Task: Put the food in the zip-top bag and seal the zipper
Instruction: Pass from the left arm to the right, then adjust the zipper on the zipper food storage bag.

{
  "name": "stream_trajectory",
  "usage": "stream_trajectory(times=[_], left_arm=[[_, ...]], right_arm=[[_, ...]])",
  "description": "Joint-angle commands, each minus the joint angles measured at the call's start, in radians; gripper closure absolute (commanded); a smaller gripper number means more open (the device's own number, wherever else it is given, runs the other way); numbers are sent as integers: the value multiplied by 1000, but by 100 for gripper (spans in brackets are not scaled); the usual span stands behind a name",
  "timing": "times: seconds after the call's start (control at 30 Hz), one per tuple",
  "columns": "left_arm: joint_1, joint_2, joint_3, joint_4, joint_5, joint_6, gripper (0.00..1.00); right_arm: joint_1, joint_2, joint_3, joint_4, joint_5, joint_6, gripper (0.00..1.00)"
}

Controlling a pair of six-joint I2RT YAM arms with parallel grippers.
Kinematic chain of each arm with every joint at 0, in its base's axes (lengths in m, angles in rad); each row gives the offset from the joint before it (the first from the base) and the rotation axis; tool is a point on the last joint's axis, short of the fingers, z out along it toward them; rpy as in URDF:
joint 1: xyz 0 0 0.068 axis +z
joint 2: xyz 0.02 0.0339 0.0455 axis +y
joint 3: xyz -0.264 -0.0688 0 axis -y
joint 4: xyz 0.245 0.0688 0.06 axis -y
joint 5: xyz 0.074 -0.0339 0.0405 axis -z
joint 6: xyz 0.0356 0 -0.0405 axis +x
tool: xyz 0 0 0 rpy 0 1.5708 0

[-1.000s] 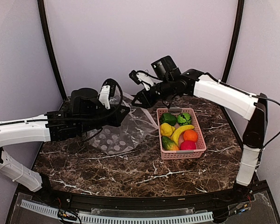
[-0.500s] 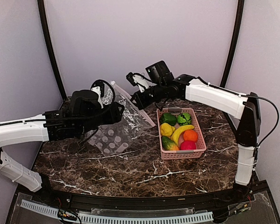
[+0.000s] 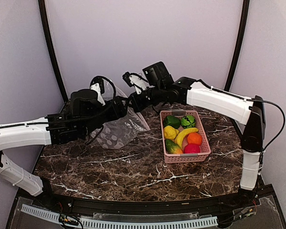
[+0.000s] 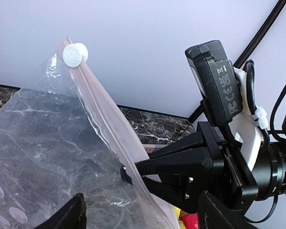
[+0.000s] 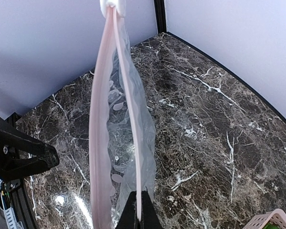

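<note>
The right gripper (image 5: 137,202) is clenched on the zipper (image 5: 97,143), and it pinches the pink strip partway along the mouth edge. From there the strip goes up to a white slider (image 4: 75,53) at the far top corner. The zip-top bag (image 3: 119,131) hangs in the air between the two arms, and its lower part comes down near the marble table (image 3: 133,167); I cannot tell if it touches. The left gripper (image 4: 140,210) is released: its two fingers stand wide apart at the bottom edge of its wrist view, where they are cut off, and they do not press on the plastic. From above, both grippers are dark and overlap, so their fingertips are hard to separate. The food (image 3: 186,136) lies in the pink basket (image 3: 186,158), to the right of the bag and apart from it. The right wrist view shows only one corner of the basket.
</note>
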Motion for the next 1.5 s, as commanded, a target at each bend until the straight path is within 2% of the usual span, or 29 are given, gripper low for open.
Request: stream_trajectory(times=[0.0,0.13,0.23,0.43,0.67,0.8,1.03,1.2,1.3,1.43,1.47], left_arm=[[-2,-16,11,-33,-34,-43,20],[-1,1,47,-113,-130,-163,28],[-1,15,72,-143,-141,-172,34],[7,36,84,-158,-177,-181,36],[17,45,84,-183,-151,-210,45],[19,46,61,-193,-153,-232,52],[56,67,63,-161,-114,-220,43],[79,121,111,-161,-65,-220,43],[86,136,115,-156,-44,-216,49],[87,120,91,-158,-32,-217,66],[87,102,82,-157,-32,-214,74]], right_arm=[[23,-47,-14,36,35,1,100],[52,-52,-1,33,89,8,100],[60,-53,8,26,114,27,100],[82,-61,12,25,150,-3,100],[91,-59,26,26,282,16,100],[91,-57,43,20,257,23,100],[113,-55,39,31,254,-14,100],[125,-53,29,38,288,-28,100],[126,-54,28,40,308,-28,100],[111,-54,27,38,334,-11,100],[101,-54,25,38,332,-4,100]])
